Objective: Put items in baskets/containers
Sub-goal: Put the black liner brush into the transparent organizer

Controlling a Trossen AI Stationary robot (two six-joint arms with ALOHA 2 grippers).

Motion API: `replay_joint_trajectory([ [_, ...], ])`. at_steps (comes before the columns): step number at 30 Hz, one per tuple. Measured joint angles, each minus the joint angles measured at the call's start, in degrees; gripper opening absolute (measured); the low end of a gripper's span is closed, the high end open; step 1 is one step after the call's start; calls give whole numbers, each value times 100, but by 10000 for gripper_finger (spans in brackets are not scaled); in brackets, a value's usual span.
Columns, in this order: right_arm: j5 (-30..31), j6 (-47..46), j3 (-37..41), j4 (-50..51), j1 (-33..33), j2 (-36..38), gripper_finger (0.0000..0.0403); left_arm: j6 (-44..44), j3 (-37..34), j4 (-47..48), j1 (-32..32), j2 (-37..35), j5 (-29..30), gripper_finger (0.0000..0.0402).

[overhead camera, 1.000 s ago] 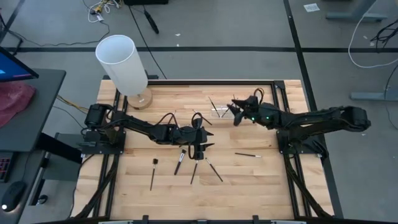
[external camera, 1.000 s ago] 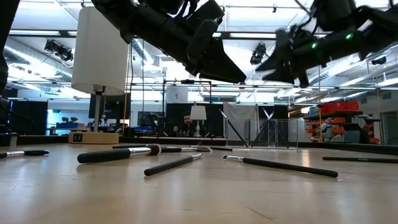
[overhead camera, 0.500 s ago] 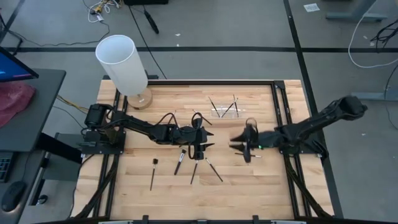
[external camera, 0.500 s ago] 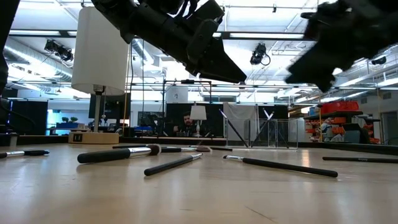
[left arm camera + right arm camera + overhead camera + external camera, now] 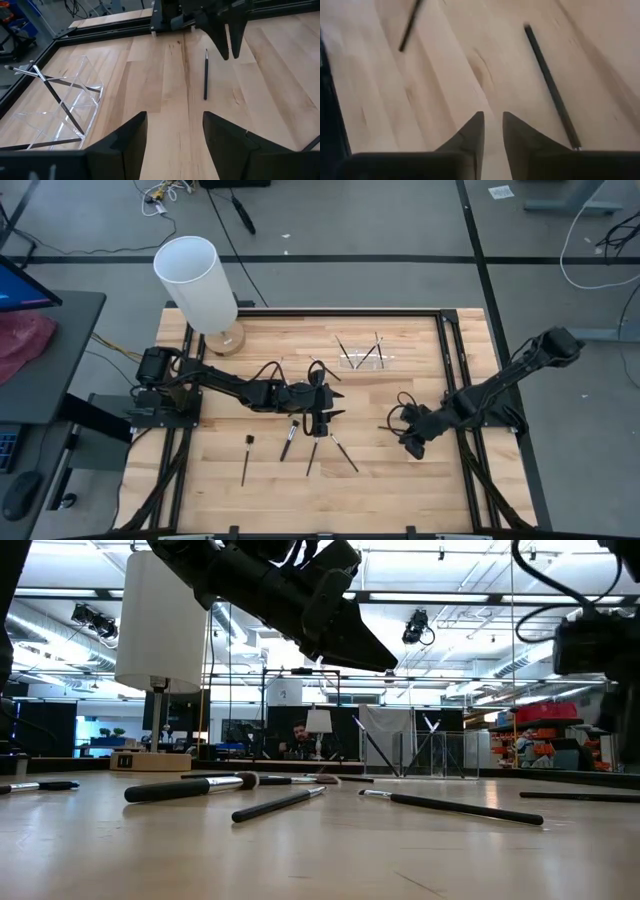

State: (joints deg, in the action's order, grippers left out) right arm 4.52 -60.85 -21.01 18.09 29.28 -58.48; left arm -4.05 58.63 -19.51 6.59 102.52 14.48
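Target brush (image 5: 550,85): lies flat on the bare table (image 5: 420,490), well apart from the clear holder (image 5: 362,358), on the holder's front-edge side and a little toward my right arm's base.

How it should handle: I judge it very light and stiff, with a thin, smooth handle that may roll or skid on the wood. The bristle tip is soft, so it is no place to pinch.

Where to take hold: across the handle near its middle, fingers square to its length, so it neither tips nor swings when lifted.

Right gripper (image 5: 492,117): low over the wood just beside that brush, pointing steeply down. Its fingers are drawn nearly together with a slim gap and only bare wood between them. Nothing is pinched, and the brush lies off to one side of the tips.

Right arm pose: stretched out from its base toward the table's middle, forearm sloping down, wrist bent toward the surface.

Left gripper (image 5: 174,116): waits raised above the table, well apart from the holder and facing it, fingers about half open and empty.

Remaining brushes (image 5: 288,440): several loose on the wood near the left gripper.

Stored brushes (image 5: 60,100): a few already lean inside the holder.
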Motion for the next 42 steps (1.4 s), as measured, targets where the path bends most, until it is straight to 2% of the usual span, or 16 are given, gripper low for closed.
replay_joint_trajectory([
  [2,66,-155,2,15,13,0,69,0,0,0,0,0,0,195],
  [4,450,-181,4,-268,11,-22,69,0,0,0,0,0,0,195],
  [8,1047,435,4,-1535,11,-288,72,2,1,0,0,0,0,195],
  [12,1380,1031,-1,-2951,8,-859,94,1,2,-4,0,0,0,195],
  [14,970,1079,-1,-2990,-25,-1048,115,2,2,-4,0,0,0,195],
  [16,249,860,-1,-2690,-120,-1093,138,-2,2,-2,0,0,-5,195],
  [20,-899,-188,-1,-1386,-183,-1006,172,0,2,-2,2,0,-76,195],
  [25,-2762,-1101,-1,-81,-163,-968,169,0,2,-17,0,0,-79,195],
  [27,-3185,-1262,-1,451,-164,-968,159,-2,2,-27,0,0,-79,195],
  [29,-3334,-1284,-1,981,-164,-964,145,-2,2,-33,0,0,-79,195],
  [32,-3245,-1207,-13,1532,-165,-956,123,-2,2,-35,-2,0,-79,195],
  [36,-2995,-1044,-65,1597,-158,-908,93,-4,2,-37,-4,0,-79,195],
  [40,-2065,-490,-444,1920,-172,-824,66,-4,2,-42,-4,0,-79,195],
  [42,-1393,-156,-591,1931,-165,-776,54,-4,2,-42,-4,0,-79,195],
])
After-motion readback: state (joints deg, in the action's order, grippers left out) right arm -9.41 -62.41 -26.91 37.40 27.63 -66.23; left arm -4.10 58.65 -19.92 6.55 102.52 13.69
